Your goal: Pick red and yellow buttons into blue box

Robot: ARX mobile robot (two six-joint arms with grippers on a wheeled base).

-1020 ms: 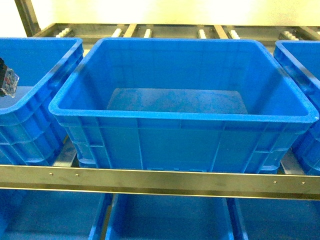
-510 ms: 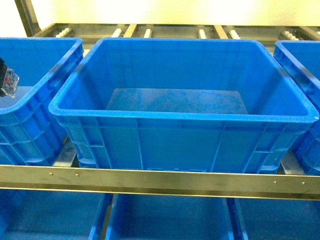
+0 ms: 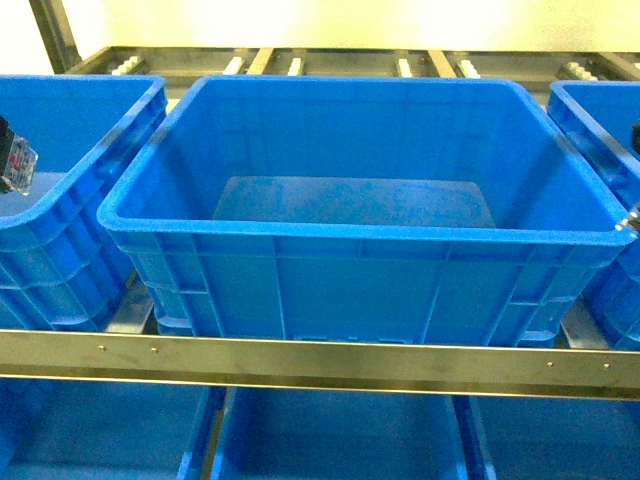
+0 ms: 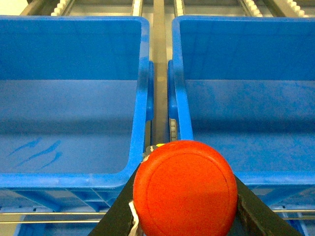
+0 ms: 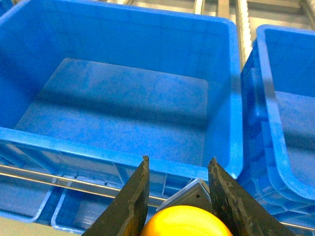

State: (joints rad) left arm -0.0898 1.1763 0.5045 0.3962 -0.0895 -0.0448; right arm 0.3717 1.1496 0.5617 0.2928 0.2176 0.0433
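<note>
The blue box (image 3: pixel 360 236) stands in the middle of the shelf, with nothing inside it. A red button (image 4: pixel 184 189) fills the bottom of the left wrist view, and my left gripper (image 4: pixel 186 191) is shut on it. It hangs before the gap between two boxes. In the head view the button's black body (image 3: pixel 14 158) shows at the far left edge. My right gripper (image 5: pixel 179 162) is shut on a yellow button (image 5: pixel 187 222) in front of the blue box's (image 5: pixel 118 153) near wall. A sliver of that gripper (image 3: pixel 632 215) shows at the head view's right edge.
Like blue boxes flank the middle one, to the left (image 3: pixel 60 200) and to the right (image 3: pixel 600 110). A metal rail (image 3: pixel 320 360) runs along the shelf's front. More blue boxes (image 3: pixel 340 440) sit on the level below. Roller tracks (image 3: pixel 400 65) lie behind.
A small part of the right gripper has come into the head view at its right edge. The left gripper and its button have stayed in place.
</note>
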